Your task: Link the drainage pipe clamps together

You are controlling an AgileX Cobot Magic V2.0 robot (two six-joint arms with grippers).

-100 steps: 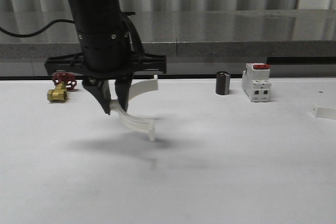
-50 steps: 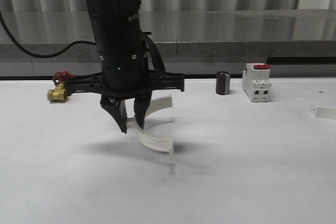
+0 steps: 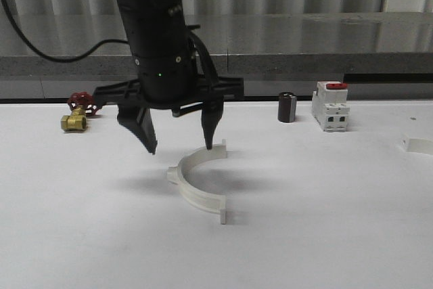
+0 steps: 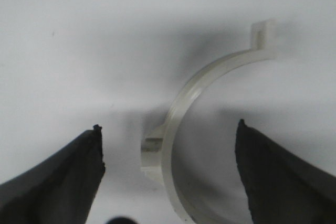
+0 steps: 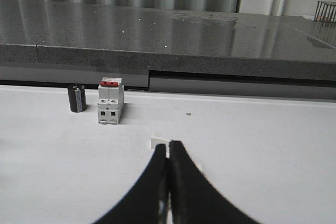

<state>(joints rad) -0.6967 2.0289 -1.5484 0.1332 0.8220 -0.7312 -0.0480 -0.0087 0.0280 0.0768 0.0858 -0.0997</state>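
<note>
Along the back of the white table we see a brass valve with a red handwheel on the left, and to the right a small black cylinder next to a white breaker with a red switch. A white drainage pipe clamp half lies near the right edge. None of these crowd the middle of the table.

There one drainage pipe clamp half lies flat on the table, its open side facing right. It is a white semicircular band with a flat tab at each end and a small lug on its outer curve.

Our left gripper hangs just above it, fingers spread wide and holding nothing; the right-hand fingertip is near the clamp's far tab.

In the right wrist view our right gripper has its fingers pressed together, and a white piece peeks out just beyond the tips; we cannot tell whether they touch it.
</note>
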